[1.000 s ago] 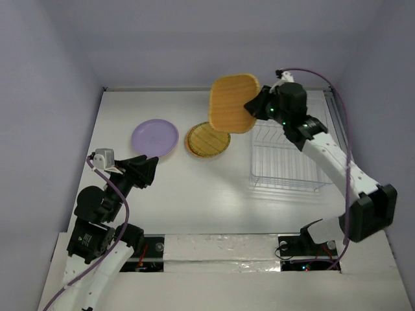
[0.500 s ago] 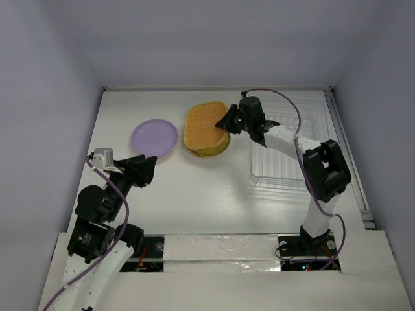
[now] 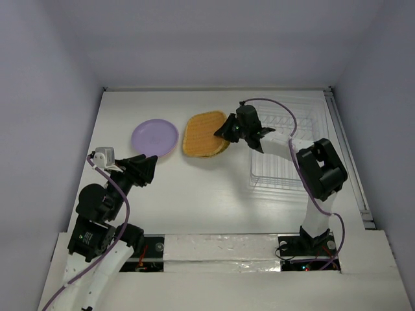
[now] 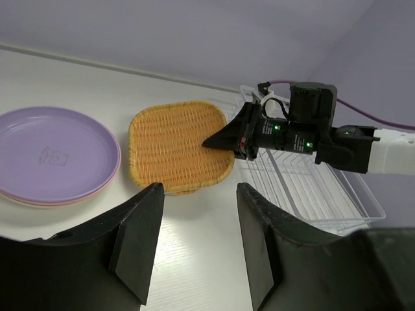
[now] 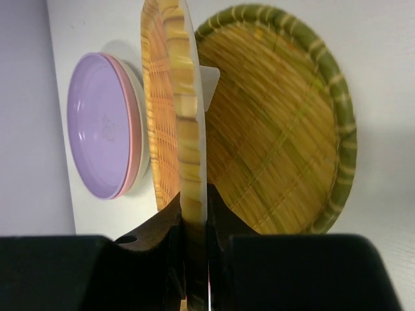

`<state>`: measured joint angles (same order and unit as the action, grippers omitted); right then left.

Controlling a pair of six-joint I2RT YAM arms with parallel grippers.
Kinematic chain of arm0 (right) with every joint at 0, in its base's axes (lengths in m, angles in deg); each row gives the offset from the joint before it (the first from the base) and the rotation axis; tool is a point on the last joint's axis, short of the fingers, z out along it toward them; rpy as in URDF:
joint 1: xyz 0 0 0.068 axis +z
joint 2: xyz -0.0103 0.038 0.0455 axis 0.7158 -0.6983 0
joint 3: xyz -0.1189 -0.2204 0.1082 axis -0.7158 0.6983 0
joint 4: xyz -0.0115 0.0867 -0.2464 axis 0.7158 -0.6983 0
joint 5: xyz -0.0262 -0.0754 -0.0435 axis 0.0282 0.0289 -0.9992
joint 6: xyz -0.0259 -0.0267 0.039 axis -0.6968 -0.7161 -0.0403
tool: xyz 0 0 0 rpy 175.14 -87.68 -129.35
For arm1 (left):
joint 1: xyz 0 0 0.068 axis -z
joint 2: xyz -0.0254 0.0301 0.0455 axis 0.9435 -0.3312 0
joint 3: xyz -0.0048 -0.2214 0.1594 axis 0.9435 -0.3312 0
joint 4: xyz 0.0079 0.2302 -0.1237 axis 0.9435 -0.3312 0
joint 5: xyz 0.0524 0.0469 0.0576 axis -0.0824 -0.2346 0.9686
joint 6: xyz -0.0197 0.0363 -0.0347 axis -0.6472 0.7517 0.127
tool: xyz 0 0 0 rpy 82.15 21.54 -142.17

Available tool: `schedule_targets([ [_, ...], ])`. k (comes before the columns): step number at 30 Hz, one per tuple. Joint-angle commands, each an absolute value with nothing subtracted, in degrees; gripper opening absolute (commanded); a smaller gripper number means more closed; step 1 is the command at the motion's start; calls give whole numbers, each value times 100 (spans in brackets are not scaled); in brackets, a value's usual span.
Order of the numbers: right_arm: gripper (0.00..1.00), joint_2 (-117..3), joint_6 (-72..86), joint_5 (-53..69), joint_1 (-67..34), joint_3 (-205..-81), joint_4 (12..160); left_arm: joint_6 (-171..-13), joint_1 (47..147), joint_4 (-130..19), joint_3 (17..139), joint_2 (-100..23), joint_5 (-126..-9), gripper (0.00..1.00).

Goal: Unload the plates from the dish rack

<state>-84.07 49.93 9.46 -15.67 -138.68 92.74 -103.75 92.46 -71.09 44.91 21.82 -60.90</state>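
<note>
White table, right tool pinching square woven plate by its rim; left tool spread

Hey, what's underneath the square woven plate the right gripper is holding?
A round woven plate with a greenish rim lies beneath the square woven plate, pinched at its edge by the right gripper. From above it is mostly covered; whether they touch is unclear.

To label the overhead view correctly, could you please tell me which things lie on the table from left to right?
lavender plate → woven plate → dish rack
</note>
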Motion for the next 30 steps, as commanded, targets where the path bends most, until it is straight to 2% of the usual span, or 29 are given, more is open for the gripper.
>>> schedule_targets([
  [1, 17, -8180, 5056, 667, -1548, -13883, 9773, -10384, 9289, -6904, 4484, 2114, -6112, 45],
  [3, 21, -8180, 5039, 553, -1548, -13900, 9606, -10392, 9289, -6904, 4484, 2123, -6121, 45],
  [4, 26, -8154, 5012, 491, -1548, -13900, 9562, -10392, 9289, -6895, 4484, 2123, -6104, 45],
  [6, 41, -8093, 4995, 351, -1548, -13847, 9492, -10392, 9289, -6895, 4484, 2131, -6103, 45],
  [7, 52, -8023, 4968, 298, -1548, -13821, 9465, -10401, 9289, -6904, 4484, 2123, -6095, 45],
  [11, 73, -7873, 4793, 70, -1495, -13856, 9220, -10401, 9289, -6895, 4484, 2123, -6095, 45],
  [14, 77, -7741, 4670, -229, -1495, -13847, 9000, -10401, 9236, -6912, 4484, 2140, -6095, 45],
  [15, 82, -7619, 4635, -421, -1495, -13839, 8947, -10401, 9236, -6904, 4493, 2140, -6086, 45],
  [16, 84, -7557, 4582, -519, -1443, -13856, 8886, -10401, 9236, -6912, 4484, 2140, -6086, 45],
  [17, 90, -7495, 4486, -616, -1442, -13873, 8720, -10401, 9236, -6912, 4484, 2140, -6086, 45],
  [20, 100, -7284, 4274, -985, -1390, -13996, 8334, -10401, 9236, -6904, 4484, 2131, -6086, 45],
  [26, 100, -6766, 3932, -1293, -1223, -13988, 8252, -10401, 9236, -6921, 4493, 2114, -6042, 45],
  [28, 92, -6582, 3774, -1328, -1066, -14023, 8226, -10392, 9236, -6930, 4501, 2088, -6024, 46],
  [30, 49, -6230, 3493, -1477, -950, -14058, 8121, -10392, 9236, -6947, 4510, 2070, -6024, 46],
])
